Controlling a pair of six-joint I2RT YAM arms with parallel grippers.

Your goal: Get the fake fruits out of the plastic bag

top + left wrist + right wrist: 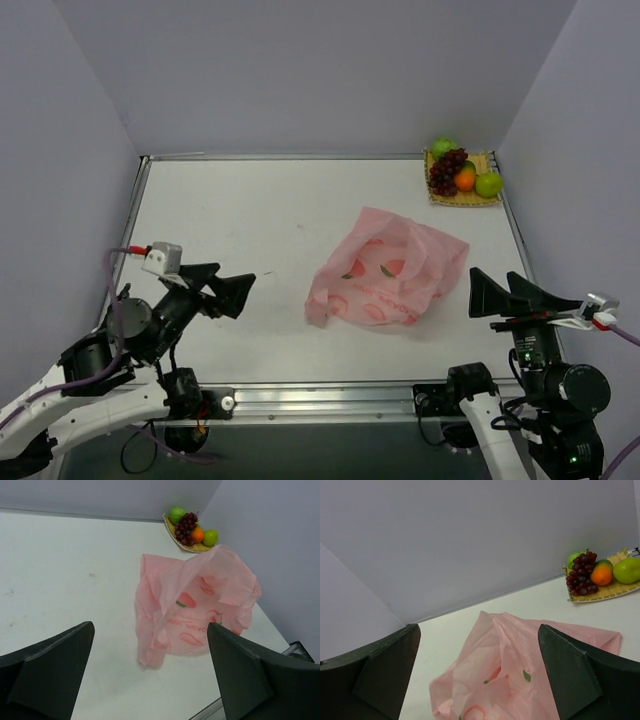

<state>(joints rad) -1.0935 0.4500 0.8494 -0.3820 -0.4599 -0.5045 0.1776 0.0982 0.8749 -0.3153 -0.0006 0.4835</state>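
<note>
Pink plastic bag (390, 268) crumpled on the white table (230, 210), a little right of the middle, with printed peaches and green leaves on the thin film. Not touched by either arm.

Left gripper (237, 273) high over the near left part of the table, pointing toward the bag, jaws spread wide with nothing between them. Well apart from the bag, at the bag's left. In the left wrist view, the bag (195, 605) seen in the gap between the two dark fingers (50, 670), but farther away, not inside the gap.

Right gripper (492, 272) at the near right, well above and to the right of the bag, jaws also wide and holding nothing. In the right wrist view, the bag (510, 680) low between the fingers (580, 675) and well beyond and below them; no contact.

Fake fruits (463, 172) together on a small yellow woven mat (480, 198) in the far right corner, well apart from bag and grippers: dark grape bunch (447, 170), orange (465, 180), two green round fruits (489, 184).
</note>
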